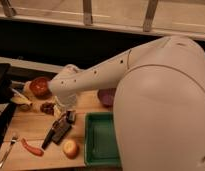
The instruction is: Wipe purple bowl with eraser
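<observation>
The gripper [66, 115] is hanging well above the wooden table [31, 127], its jaws standing apart and clasping nothing. It is poised above the eraser [61, 133], which is lying beside the black-handled knife [49, 140]. The purple bowl [105, 97] is sitting farther right (partly hidden by the arm [106, 67]), just behind the green tray [98, 142].

The gripper [66, 116] hangs above the eraser [61, 133]; rightward, the bowl [105, 96] lies behind the tray [101, 141].

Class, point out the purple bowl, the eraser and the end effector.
purple bowl [106, 97]: camera view, exposed left side
eraser [62, 133]: camera view, flat top
end effector [67, 117]: camera view, between fingertips, above the eraser
</observation>
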Controlling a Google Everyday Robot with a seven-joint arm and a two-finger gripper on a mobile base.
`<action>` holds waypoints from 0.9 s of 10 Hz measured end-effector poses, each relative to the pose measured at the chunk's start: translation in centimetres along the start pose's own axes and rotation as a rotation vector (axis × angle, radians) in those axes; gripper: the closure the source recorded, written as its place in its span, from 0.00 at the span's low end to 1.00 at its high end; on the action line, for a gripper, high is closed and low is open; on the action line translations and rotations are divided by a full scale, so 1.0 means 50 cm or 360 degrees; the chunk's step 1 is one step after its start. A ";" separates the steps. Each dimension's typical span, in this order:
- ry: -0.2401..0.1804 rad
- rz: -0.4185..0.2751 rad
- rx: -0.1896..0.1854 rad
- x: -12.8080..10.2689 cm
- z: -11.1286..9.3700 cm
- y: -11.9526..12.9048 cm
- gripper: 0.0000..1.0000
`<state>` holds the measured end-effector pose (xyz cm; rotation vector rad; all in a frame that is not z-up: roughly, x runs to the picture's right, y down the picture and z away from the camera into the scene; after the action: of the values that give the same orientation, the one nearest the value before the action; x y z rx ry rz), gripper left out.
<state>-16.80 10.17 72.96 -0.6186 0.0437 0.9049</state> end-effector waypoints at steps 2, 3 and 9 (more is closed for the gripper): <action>0.0033 0.0096 -0.0047 0.011 0.012 0.001 0.30; 0.0051 0.0231 -0.0088 0.021 0.032 0.003 0.30; 0.0116 0.0786 -0.0245 0.083 0.130 0.059 0.30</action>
<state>-17.80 17.87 75.73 -0.8020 0.2004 1.3713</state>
